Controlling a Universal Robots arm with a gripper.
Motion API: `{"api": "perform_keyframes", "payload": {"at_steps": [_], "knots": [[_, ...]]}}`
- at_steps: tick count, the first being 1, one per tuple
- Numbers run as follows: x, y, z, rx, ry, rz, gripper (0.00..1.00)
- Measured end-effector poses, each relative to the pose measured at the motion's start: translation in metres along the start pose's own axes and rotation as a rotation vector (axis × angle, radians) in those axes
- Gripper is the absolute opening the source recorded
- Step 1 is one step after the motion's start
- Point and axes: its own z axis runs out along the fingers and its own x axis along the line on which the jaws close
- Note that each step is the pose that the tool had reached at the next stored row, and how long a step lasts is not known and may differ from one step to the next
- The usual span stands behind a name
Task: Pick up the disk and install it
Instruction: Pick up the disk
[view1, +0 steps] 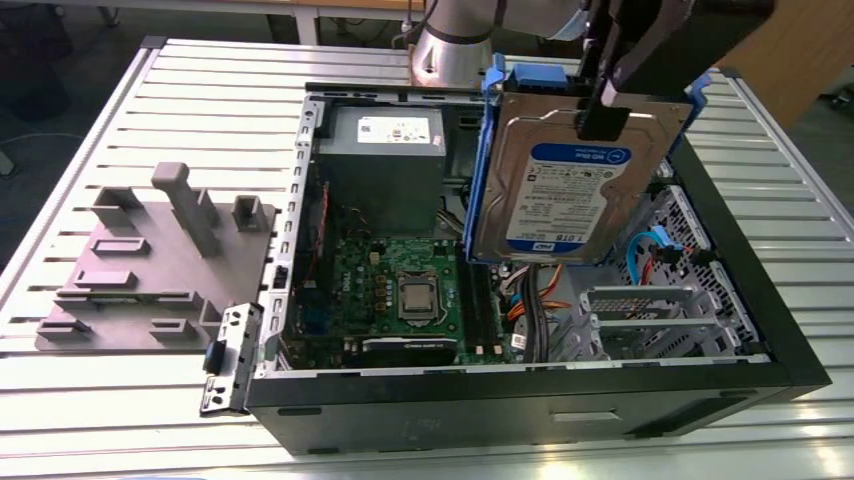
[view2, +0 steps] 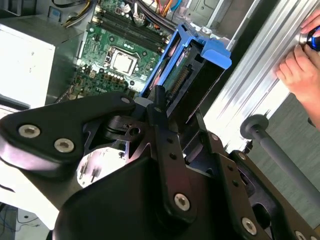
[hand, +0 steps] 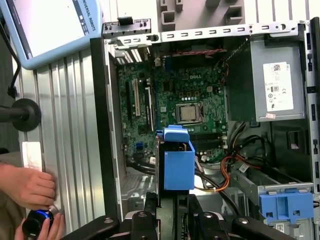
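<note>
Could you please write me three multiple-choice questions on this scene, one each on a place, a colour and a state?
1. Where is the disk?
A. on the table
B. held above the open case
C. seated in a bay

2. What colour are the disk's rails?
A. red
B. green
C. blue

3. How is the claw?
A. shut on the disk
B. open and empty
C. shut on a cable

Answers:
1 B: in the exterior view the disk hangs over the motherboard, clear of the case.
2 C: blue plastic frames the disk's sides.
3 A: the claw alone carries the disk.
</note>
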Motion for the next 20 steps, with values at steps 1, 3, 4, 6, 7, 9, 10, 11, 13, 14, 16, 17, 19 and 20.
{"api": "perform_keyframes", "payload": {"at_steps": [1, 3, 4, 6, 7, 9, 10, 11, 13, 14, 16, 17, 19, 20], "knots": [[0.0012, -0.0013, 0.0001, 0.0001, -0.0001, 0.000, 0.35], [0.0035, -0.0040, 0.0002, 0.0000, -0.0001, 0.000, 0.35], [0.0043, -0.0052, 0.0003, 0.0000, -0.0001, 0.000, 0.35], [0.0057, -0.0079, 0.0003, 0.0000, -0.0002, 0.000, 0.35], [0.0066, -0.0095, 0.0004, 0.0000, -0.0001, 0.000, 0.35], [0.0080, -0.0128, 0.0006, 0.0001, -0.0002, 0.000, 0.35], [0.0082, -0.0144, 0.0006, 0.0000, -0.0001, 0.000, 0.35], [0.0084, -0.0159, 0.0007, 0.0000, -0.0001, 0.000, 0.35], [0.0085, -0.0185, 0.0010, 0.0000, -0.0002, 0.000, 0.35], [0.0085, -0.0192, 0.0011, 0.0000, -0.0001, 0.000, 0.35], [0.0085, -0.0192, 0.0011, 0.0000, -0.0001, 0.000, 0.35], [0.0085, -0.0193, 0.0011, 0.0000, -0.0001, 0.000, 0.35], [0.0085, -0.0194, 0.0011, 0.0000, -0.0001, 0.000, 0.35], [0.0085, -0.0194, 0.0011, 0.0000, -0.0001, 0.000, 0.35]]}}
